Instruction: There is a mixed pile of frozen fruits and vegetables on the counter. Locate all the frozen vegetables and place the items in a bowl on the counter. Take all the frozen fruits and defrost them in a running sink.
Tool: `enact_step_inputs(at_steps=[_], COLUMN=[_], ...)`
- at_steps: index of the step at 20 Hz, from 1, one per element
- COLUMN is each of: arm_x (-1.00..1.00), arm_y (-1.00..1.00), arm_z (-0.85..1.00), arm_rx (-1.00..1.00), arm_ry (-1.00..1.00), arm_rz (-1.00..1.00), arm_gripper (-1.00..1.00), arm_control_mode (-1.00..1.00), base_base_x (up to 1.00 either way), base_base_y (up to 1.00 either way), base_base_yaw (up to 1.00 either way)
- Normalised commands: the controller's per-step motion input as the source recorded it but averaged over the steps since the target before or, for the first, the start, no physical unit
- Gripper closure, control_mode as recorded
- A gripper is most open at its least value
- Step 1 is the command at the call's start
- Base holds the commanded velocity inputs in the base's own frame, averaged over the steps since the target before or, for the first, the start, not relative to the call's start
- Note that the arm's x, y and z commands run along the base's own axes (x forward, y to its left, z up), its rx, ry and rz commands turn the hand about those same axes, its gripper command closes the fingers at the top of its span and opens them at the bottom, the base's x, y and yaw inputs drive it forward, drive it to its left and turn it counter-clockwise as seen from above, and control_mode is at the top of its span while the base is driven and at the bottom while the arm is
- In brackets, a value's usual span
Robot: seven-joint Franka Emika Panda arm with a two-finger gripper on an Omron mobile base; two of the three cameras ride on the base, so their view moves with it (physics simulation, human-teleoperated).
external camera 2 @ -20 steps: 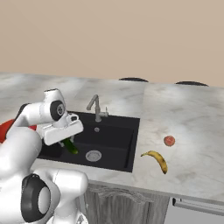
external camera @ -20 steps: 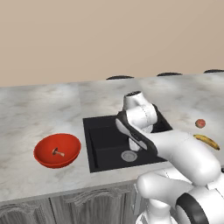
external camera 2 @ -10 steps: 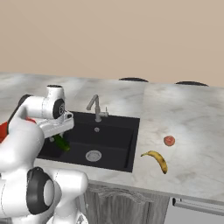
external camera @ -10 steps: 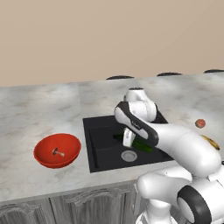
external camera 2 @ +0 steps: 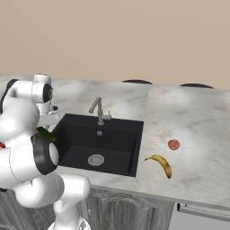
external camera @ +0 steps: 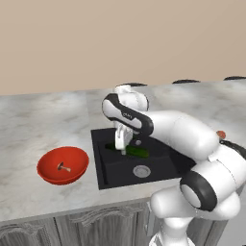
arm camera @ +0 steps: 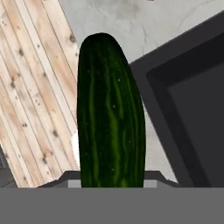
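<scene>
At the near right the banana (external camera 2: pixel 161 164) lies on the counter (external camera 2: pixel 197 134), the red fruit (external camera 2: pixel 174 144) just beyond it, both untouched. At the near left the red bowl (external camera: pixel 62 165) holds the mushroom (external camera: pixel 62 167). Further in, the gripper (external camera: pixel 122 144) hangs over the left part of the sink (external camera: pixel 137 166), jaws clenched on the cucumber (arm camera: pixel 109 118), which juts sideways past them. Risks, as I judge: the long cucumber could pivot or slip in the pinch during the swing left, dropping into the basin; or its free end could knock the bowl's rim and tip out the mushroom
</scene>
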Motion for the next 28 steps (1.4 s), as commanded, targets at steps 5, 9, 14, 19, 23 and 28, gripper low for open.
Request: enact_step_inputs(at_steps=[5, 9, 14, 19, 23, 28], arm_x=[0.11, 0.08, 0.16, 0.18, 0.19, 0.28], arm_y=[0.85, 0.76, 0.6, 0.39, 0.29, 0.26], arm_z=[0.08, -0.08, -0.2, -0.18, -0.1, -0.12], arm_rx=[-0.09, -0.01, 0.0, -0.01, -0.02, -0.02], arm_ry=[0.17, 0.04, 0.0, -0.04, -0.01, 0.0], arm_rz=[0.01, -0.04, -0.05, -0.02, -0.03, -0.01], arm_gripper=[1.0, 1.0, 1.0, 1.0, 1.0, 1.0], arm_control_mode=[-1.0, -1.0, -1.0, -1.0, -1.0, -1.0], base_base_x=[0.0, 0.0, 0.0, 0.0, 0.0, 0.0], base_base_y=[0.0, 0.0, 0.0, 0.0, 0.0, 0.0], base_base_yaw=[0.0, 0.0, 0.0, 0.0, 0.0, 0.0])
